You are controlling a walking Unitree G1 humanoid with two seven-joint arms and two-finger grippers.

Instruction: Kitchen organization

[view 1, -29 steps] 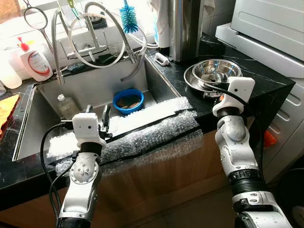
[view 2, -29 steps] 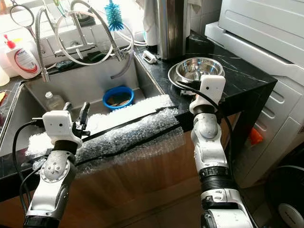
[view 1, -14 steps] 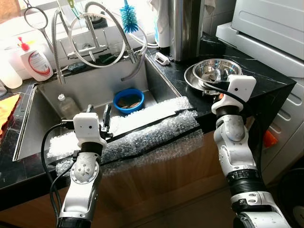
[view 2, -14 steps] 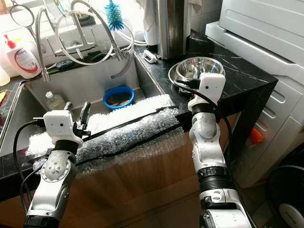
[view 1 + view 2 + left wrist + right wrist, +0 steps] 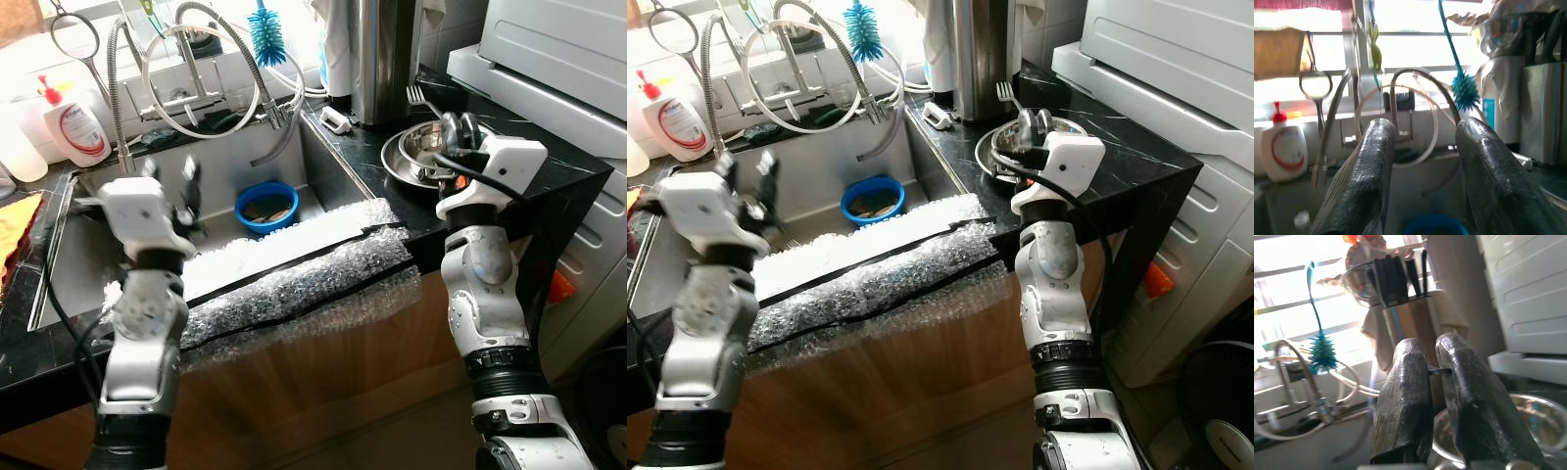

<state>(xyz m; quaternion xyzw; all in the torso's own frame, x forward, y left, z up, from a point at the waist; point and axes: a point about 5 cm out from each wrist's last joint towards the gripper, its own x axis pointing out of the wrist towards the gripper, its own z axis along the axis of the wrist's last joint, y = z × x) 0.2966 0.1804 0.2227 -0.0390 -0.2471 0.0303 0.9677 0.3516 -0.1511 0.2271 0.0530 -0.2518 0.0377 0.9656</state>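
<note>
Right gripper [image 5: 453, 130] has lifted a fork [image 5: 419, 96] out of the steel bowls [image 5: 416, 157] in 1 s; jaws pinched on its handle. Left gripper [image 5: 172, 186] raised above the sink [image 5: 98, 259], jaws wide, empty. I judge the fork's destination comes next.

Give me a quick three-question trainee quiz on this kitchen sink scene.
1. True or false: the left claw is open.
2. What does the right claw grip: A, silver metal fork; B, teal bottle brush; C, white soap bottle?
3. Fill in: the round blue plastic bowl sits in the steel ____.
Key: 1 true; 2 A; 3 sink.
</note>
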